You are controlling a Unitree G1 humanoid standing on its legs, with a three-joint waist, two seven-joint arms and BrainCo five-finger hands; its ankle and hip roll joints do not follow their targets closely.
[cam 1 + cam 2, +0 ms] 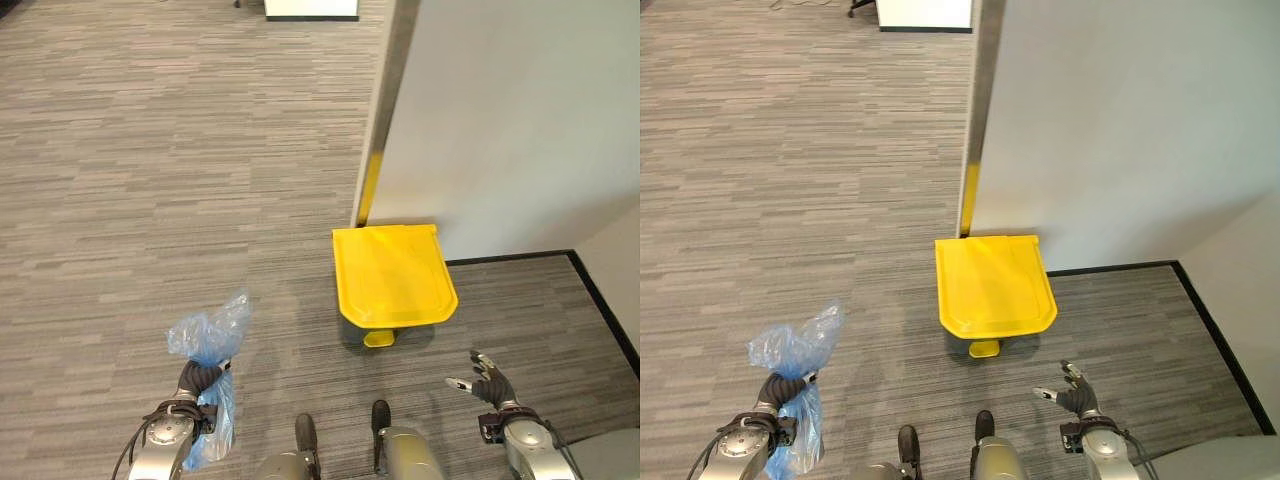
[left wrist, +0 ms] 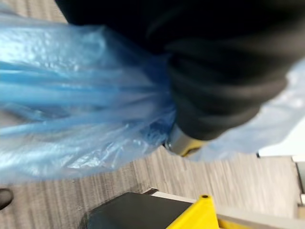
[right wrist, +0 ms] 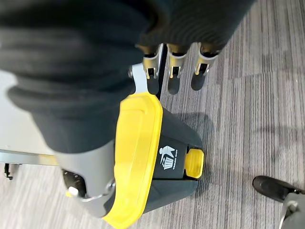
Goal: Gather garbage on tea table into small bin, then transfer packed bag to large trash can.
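Note:
A blue plastic bag (image 1: 208,340) hangs from my left hand (image 1: 199,379), whose fingers are curled round its gathered neck at the lower left; the bag's crinkled film (image 2: 81,100) shows up close in the left wrist view. A large trash can (image 1: 393,275) with a shut yellow lid and a yellow foot pedal (image 1: 379,339) stands on the floor against the wall, ahead and to the right of the bag. Its dark body (image 3: 178,157) shows in the right wrist view. My right hand (image 1: 488,380) hovers open at the lower right, to the right of the can, holding nothing.
A pale wall panel (image 1: 520,120) rises behind the can, with a metal edge post (image 1: 385,100) at its left corner. A black baseboard (image 1: 600,300) runs along the right. Grey striped carpet (image 1: 150,180) stretches to the left and ahead.

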